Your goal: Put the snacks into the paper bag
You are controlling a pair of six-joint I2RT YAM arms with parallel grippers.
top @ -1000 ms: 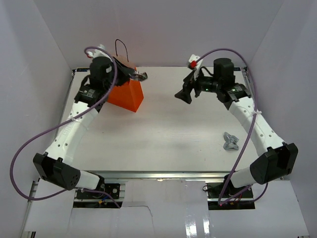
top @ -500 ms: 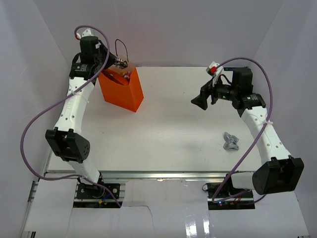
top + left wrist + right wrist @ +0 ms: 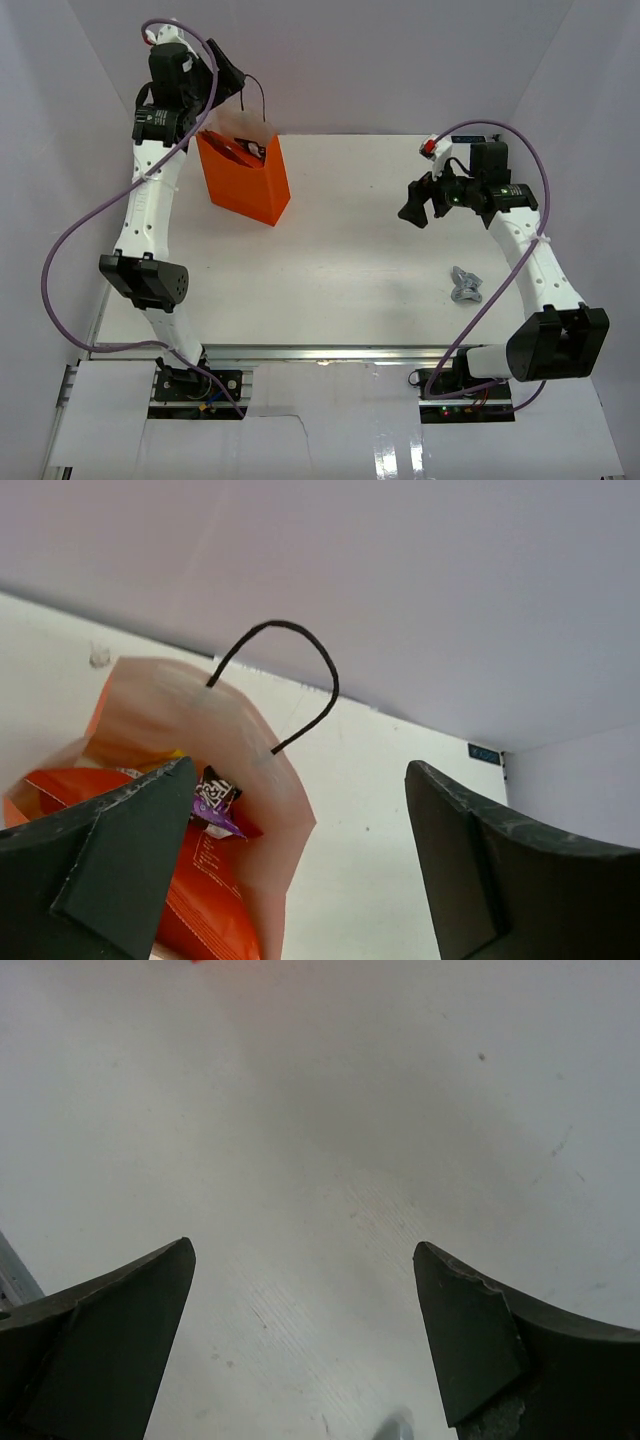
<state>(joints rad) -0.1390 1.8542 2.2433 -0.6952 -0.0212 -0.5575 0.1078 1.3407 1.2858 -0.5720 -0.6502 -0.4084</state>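
We are holding our left gripper [image 3: 228, 82] high in the upper left of the overhead view, just above the open mouth of the orange paper bag [image 3: 250, 185]. Its fingers [image 3: 110, 860] are standing wide apart and are gripping nothing. The bag is standing upright near the far left corner of the table [image 3: 350, 270], in the upper left part of that view.

In the left wrist view we are looking down into the bag past its pale inner wall [image 3: 180, 710], which is filling the lower left of the frame. One black cord handle [image 3: 320, 670] is arching up from the rim near the centre. Inside, a red crisp bag [image 3: 200, 880] is lying against the wall, and a small purple sweet [image 3: 215, 798] is sitting on top of it beside our left fingertip.

We are holding our right gripper [image 3: 415, 205] above the table at the right of the overhead view, well apart from the bag. Its fingers [image 3: 100, 1340] are also spread wide and are holding nothing, with tabletop and the tip of a silver-grey sweet showing between them.

A silver-grey sweet [image 3: 466, 285] is lying on the table at the lower right, outside the bag.
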